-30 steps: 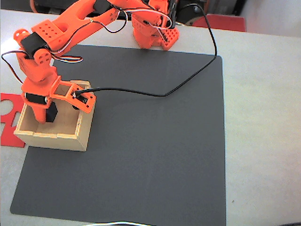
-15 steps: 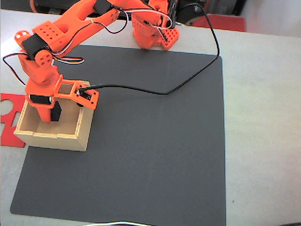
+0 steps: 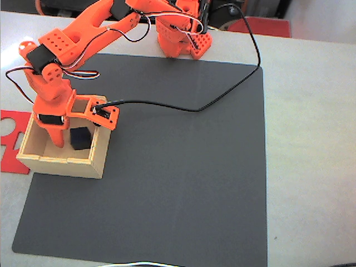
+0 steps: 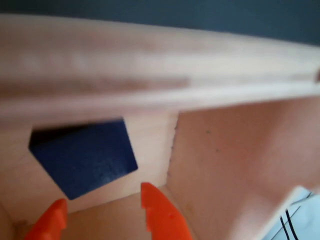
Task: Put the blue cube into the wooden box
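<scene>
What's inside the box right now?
The cube lies inside the box, free of the open gripper, whose fingers dip in beside it. The floor under the cube and the fingers is hidden.

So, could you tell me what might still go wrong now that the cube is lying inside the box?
1. The claw sits low inside the wooden box, so pulling out sideways rather than upward could catch a wall and drag the box.
2. The blue cube lies close beside the open fingers; a swing on withdrawal could knock it.
3. The black cable hangs beside the box rim and might snag.
</scene>
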